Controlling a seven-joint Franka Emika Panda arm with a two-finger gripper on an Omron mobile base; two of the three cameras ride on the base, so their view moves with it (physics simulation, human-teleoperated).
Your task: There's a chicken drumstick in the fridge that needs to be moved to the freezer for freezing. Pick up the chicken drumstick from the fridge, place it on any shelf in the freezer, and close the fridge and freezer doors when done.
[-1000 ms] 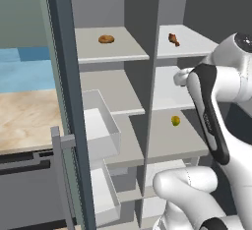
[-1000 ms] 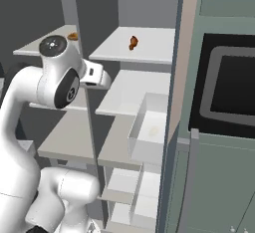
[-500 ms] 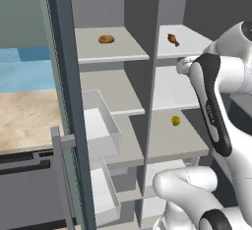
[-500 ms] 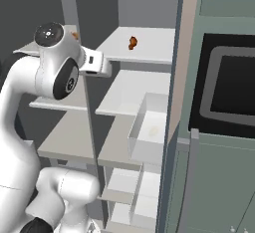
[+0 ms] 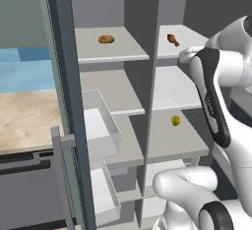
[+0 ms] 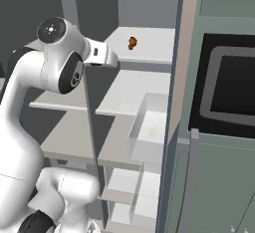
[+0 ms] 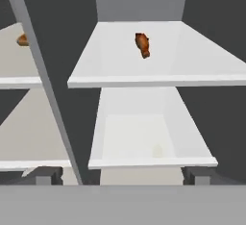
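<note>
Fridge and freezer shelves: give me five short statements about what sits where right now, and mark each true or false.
1. The chicken drumstick lies on the top white shelf of the fridge. True.
2. The hand is closed around the drumstick. False: the drumstick lies alone on its shelf, untouched.
3. A golden-brown bun sits on the freezer's top shelf. True.
4. The small yellow-green fruit shares the drumstick's shelf. False: it sits two shelves lower in the fridge.
5. Both doors are shut. False: both compartments stand open, shelves exposed.
</note>
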